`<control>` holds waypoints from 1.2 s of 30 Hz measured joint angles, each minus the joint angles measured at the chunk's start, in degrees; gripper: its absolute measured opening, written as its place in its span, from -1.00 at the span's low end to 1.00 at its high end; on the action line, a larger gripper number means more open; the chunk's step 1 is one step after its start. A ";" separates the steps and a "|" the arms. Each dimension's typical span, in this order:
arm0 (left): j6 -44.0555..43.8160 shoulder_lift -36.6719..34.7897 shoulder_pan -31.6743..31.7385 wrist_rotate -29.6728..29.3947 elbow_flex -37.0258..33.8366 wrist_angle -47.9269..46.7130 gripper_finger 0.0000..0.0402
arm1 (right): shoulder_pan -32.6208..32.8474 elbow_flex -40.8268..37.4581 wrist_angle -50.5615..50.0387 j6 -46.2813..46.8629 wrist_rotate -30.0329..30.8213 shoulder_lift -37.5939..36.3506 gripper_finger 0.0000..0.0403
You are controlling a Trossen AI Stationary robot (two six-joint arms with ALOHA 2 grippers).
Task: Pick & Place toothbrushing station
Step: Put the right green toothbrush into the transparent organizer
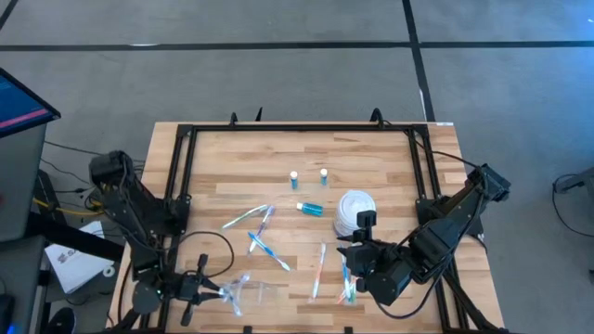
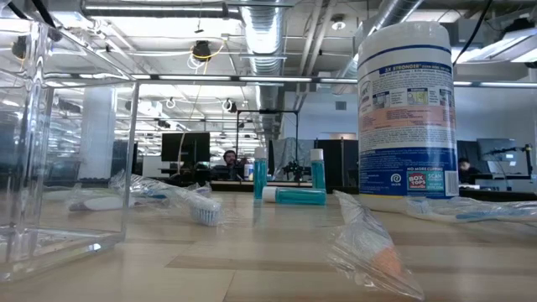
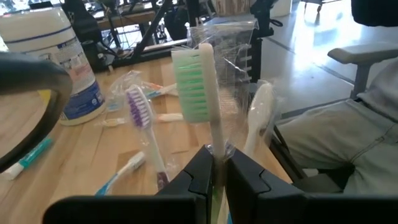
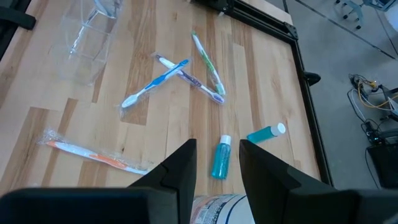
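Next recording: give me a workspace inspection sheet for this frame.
Surface: wooden table, black frame around it.
Job's things: toothbrushes scattered; two small blue bottles upright, a third lying; green-bristled toothbrush upright.
Clutter: white wipes canister; clear plastic box.
Grippers: left gripper shut on the green-bristled toothbrush; right gripper open, empty, above the table.
Cables: black cables near left arm.
Surroundings: open workshop, people in the background.

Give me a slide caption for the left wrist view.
Left gripper clamps a green-bristled toothbrush upright over the wooden table, beside a purple-bristled toothbrush.
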 joint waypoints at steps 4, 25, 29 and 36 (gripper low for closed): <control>-1.60 0.81 0.00 -0.03 -0.10 -0.05 -0.91 | 0.01 0.02 -0.02 0.00 0.01 0.00 -0.45; -8.63 0.79 0.00 0.02 -3.23 1.27 -0.70 | 0.00 0.02 -0.11 -0.15 -0.03 0.00 -0.45; -8.59 0.79 0.00 -2.69 -3.23 1.42 -0.58 | -0.02 0.02 -0.11 -0.13 -0.03 0.00 -0.45; -6.28 0.42 0.00 -5.16 -3.23 1.94 -0.34 | -0.01 0.02 -0.11 -0.02 -0.05 0.00 -0.45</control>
